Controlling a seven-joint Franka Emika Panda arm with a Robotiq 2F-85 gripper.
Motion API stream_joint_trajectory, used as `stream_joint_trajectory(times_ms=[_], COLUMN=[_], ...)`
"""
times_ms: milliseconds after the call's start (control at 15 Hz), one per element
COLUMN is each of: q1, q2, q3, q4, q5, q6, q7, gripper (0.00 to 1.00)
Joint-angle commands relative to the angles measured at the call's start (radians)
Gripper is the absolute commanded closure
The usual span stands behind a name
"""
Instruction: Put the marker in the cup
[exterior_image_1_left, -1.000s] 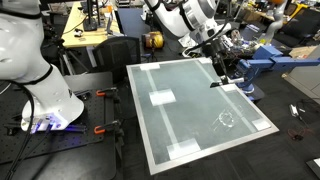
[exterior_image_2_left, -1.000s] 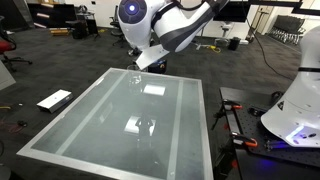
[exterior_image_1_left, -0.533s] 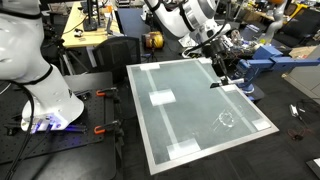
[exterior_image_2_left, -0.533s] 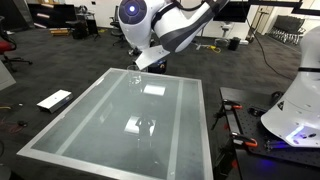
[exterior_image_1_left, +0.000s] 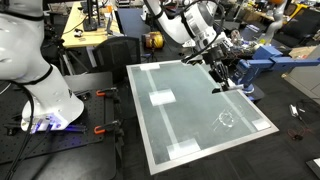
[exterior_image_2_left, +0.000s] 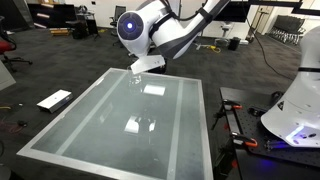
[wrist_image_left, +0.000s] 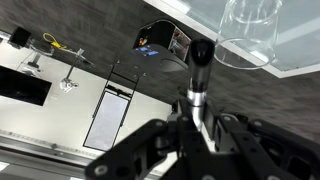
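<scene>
Marker: slim dark stick with a rounded black cap and a paler band lower down, much thinner than the fingers flanking it. Your gripper is clenched on its lower end, and the capped tip juts out beyond the fingertips. In an exterior view you hold it over the far edge of the glass-topped table. Cup: clear and see-through, a faint whitish ring standing on the table, well apart from the marker.
</scene>
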Motion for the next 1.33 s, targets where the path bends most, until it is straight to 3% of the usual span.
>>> stream_joint_trajectory(times_ms=[0, 533, 1267], q1=[0.005, -0.027, -0.114], q2=[0.062, 0.148, 0.221], q3=[0.001, 0.008, 0.004], q4=[0.067, 0.136, 0.210], q5=[-0.075, -0.217, -0.278], q6=[-0.042, -0.008, 0.154], q7=[0.128, 0.276, 0.299], gripper=[0.95, 0.95, 0.95])
